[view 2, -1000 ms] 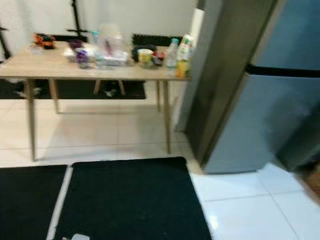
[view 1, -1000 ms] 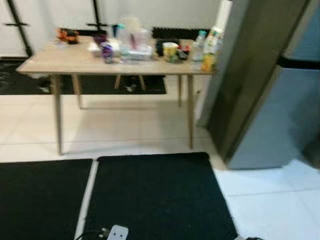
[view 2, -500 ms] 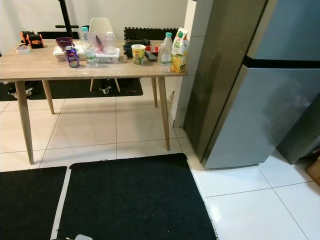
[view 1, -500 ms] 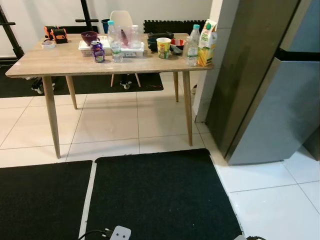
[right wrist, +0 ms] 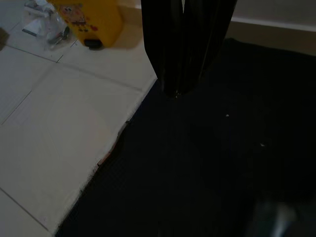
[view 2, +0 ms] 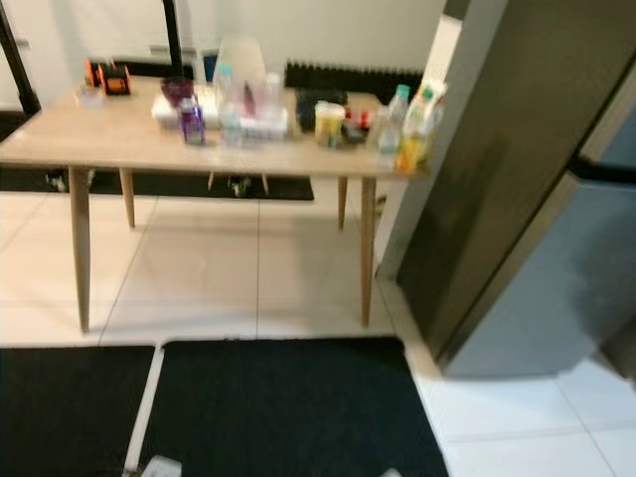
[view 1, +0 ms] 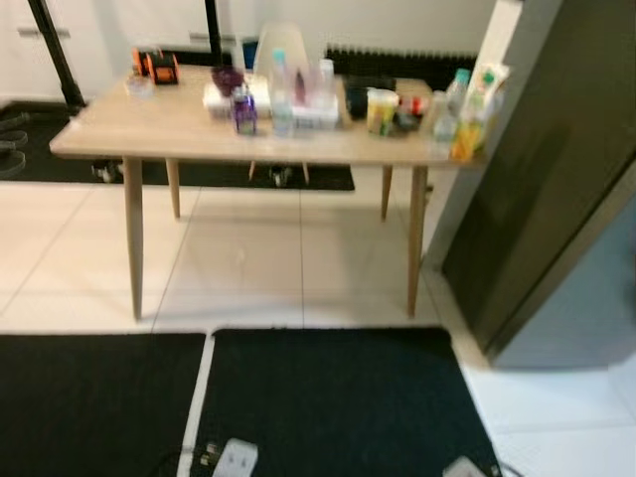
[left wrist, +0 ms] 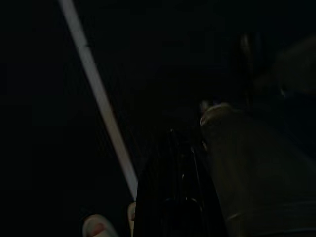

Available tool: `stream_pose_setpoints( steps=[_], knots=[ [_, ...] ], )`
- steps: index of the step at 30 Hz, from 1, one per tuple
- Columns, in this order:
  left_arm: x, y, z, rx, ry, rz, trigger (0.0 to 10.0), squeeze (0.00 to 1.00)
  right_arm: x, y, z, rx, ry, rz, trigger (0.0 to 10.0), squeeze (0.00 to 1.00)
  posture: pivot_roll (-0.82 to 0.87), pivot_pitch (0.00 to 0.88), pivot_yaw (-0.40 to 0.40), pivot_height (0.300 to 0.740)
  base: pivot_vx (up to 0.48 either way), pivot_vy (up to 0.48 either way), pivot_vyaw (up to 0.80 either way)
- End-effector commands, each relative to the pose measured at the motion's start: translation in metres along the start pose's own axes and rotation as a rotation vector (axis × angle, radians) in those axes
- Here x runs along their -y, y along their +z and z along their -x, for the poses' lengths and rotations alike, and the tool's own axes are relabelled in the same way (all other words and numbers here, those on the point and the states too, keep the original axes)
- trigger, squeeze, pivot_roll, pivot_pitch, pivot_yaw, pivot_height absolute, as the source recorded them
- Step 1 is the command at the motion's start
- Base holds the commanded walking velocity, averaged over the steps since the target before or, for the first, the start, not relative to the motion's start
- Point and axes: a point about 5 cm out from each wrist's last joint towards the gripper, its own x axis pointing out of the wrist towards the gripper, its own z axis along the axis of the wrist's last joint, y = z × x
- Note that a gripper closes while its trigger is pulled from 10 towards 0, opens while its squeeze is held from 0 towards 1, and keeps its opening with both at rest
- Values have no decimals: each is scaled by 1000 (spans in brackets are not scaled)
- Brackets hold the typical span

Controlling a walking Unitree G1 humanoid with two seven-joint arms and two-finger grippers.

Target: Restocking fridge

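Groceries crowd the surface (view 2: 119,149): juice carton (view 2: 415,127) looks light, crushable, best gripped mid-body. Right claw (right wrist: 183,91) hangs pressed together, empty; left claw's (left wrist: 180,163) opening I cannot tell.

Blurred head views, near-black left wrist

A wooden table (view 1: 149,129) stood at twelve o'clock on pale tiles (view 1: 248,268). Two black mats (view 1: 328,397) lay at six o'clock, side by side. A black stand (view 1: 55,50) rose at eleven o'clock behind the table. A yellow bin (right wrist: 96,19) sat on tiles near a mat.
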Motion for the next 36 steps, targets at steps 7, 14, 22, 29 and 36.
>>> stream_pose_setpoints(
  steps=[7, 14, 22, 29, 36],
  knots=[
    [0, 0, 0, -4, -6, -12, 10000, 0, 4, 3, 1, 13, -16, -9, 10000, 0, -62, 0, -29, 740, 384, 0, 0],
    [-13, -1, 2, 0, 23, -12, 10000, 0, 0, 2, 0, 18, -14, -21, 10000, 0, -59, 0, -11, 740, 382, 0, 0],
    [-41, -15, 8, -24, 109, 70, 10000, 0, -2, -2, 0, 8, -11, -14, 10000, 0, -71, 0, -27, 740, 376, 0, 0],
    [-43, -15, 9, -24, 115, 75, 10000, 0, -2, 0, 0, 15, -18, -19, 10000, 0, -73, 0, -27, 740, 366, 0, 0],
    [-29, -8, 5, -8, 79, 72, 10000, 0, -2, 2, 0, 21, -20, -19, 10000, 0, -80, 0, -21, 740, 364, 0, 0]
  ],
)
